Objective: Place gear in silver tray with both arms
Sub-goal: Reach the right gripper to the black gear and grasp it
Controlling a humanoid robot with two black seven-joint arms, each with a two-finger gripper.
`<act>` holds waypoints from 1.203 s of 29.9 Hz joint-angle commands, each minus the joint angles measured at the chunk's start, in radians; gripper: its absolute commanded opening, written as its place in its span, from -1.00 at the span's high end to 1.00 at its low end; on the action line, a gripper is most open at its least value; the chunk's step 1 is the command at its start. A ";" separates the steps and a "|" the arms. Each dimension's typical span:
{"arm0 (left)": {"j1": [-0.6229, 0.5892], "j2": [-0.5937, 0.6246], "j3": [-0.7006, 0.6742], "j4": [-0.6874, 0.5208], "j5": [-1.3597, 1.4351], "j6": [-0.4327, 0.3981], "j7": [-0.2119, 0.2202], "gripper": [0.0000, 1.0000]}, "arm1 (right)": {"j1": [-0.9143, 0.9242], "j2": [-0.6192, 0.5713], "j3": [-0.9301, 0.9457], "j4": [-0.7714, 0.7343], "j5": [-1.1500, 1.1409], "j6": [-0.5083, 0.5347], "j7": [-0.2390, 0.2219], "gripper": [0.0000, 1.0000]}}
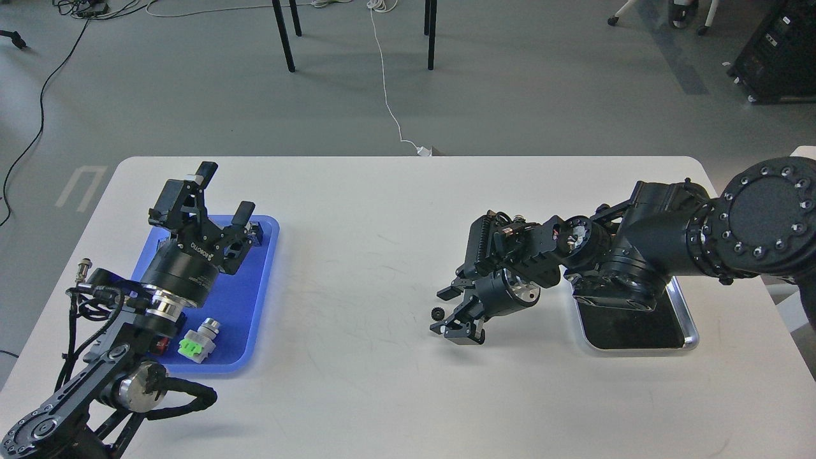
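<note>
A small black gear (438,313) lies on the white table, left of the silver tray (691,329). The tray has a dark inner surface and my right arm covers its far part. My right gripper (446,312) is low over the table and open. Its two fingers stand on either side of the gear, not closed on it. My left gripper (224,192) is open and empty, held above the blue tray (255,299) at the left.
The blue tray holds a grey and green connector (199,341) and a small dark part (255,231) near its far corner. A metal plug (81,268) is on my left arm. Chair legs and cables are on the floor beyond the table.
</note>
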 commanded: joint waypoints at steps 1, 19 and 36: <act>0.000 0.000 0.000 0.000 0.000 0.000 0.000 -0.96 | 0.000 0.000 -0.007 -0.003 0.000 -0.001 0.000 -0.17; 0.000 0.000 -0.001 0.000 0.000 0.000 0.000 -0.96 | -0.014 0.000 -0.013 -0.023 0.003 -0.016 0.000 0.16; 0.002 -0.002 -0.001 0.000 0.000 0.000 0.000 -0.96 | -0.029 0.000 -0.013 -0.024 0.005 -0.018 0.000 0.57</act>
